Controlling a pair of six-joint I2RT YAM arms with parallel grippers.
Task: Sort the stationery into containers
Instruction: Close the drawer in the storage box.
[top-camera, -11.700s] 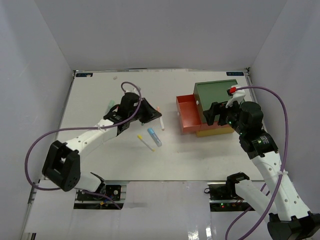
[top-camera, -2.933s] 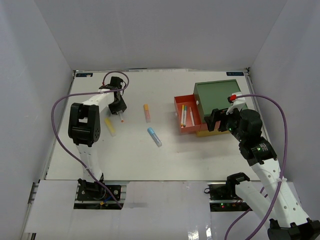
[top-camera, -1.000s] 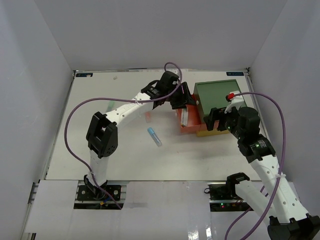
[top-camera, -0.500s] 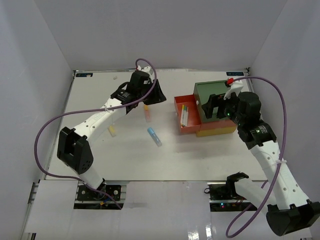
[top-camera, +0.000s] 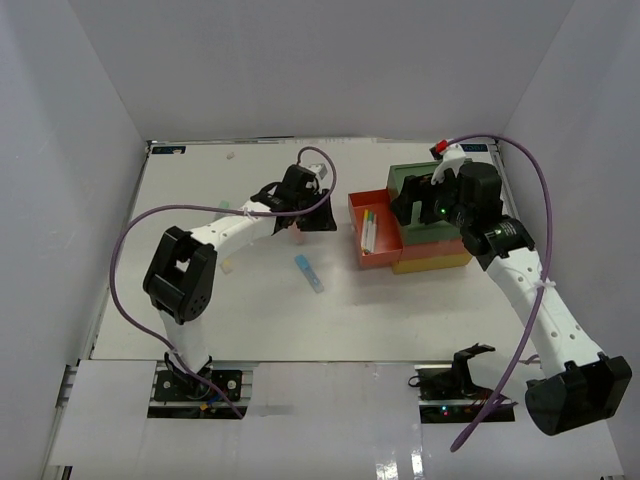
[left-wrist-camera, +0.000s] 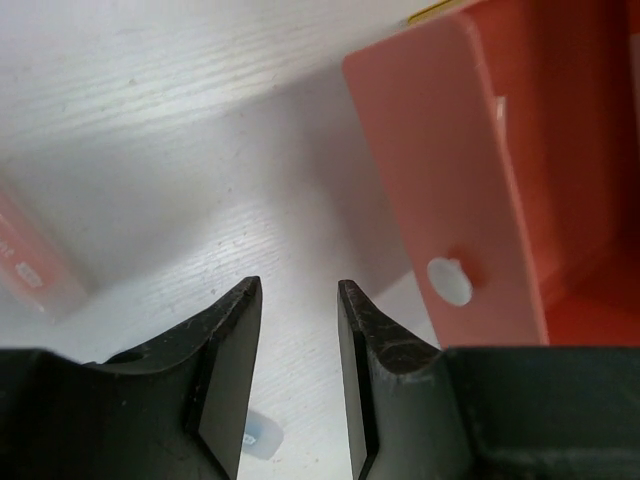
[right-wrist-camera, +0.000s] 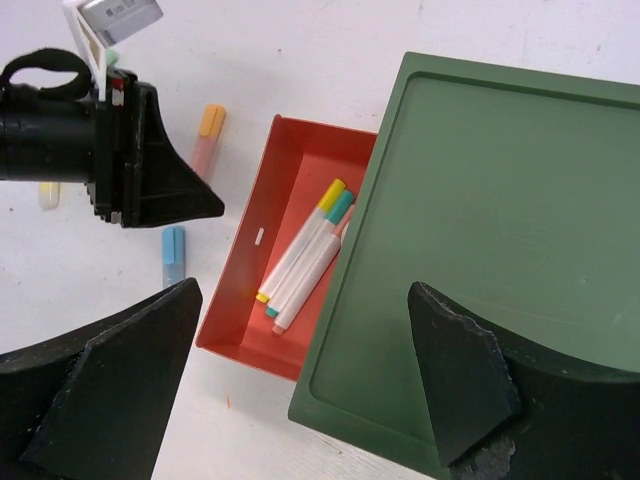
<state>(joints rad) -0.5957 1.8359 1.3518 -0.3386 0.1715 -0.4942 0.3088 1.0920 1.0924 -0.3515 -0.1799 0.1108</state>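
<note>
Left claw (left-wrist-camera: 297, 290) back beside the red drawer (left-wrist-camera: 450, 170), jaws narrowly apart, empty; right claw (right-wrist-camera: 303, 290) wide, empty; orange marker (left-wrist-camera: 35, 260) cropped.

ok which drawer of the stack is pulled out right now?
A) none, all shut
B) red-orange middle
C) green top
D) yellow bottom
B: the red-orange drawer sticks out from under the green top, and several pens lie in it.
</note>
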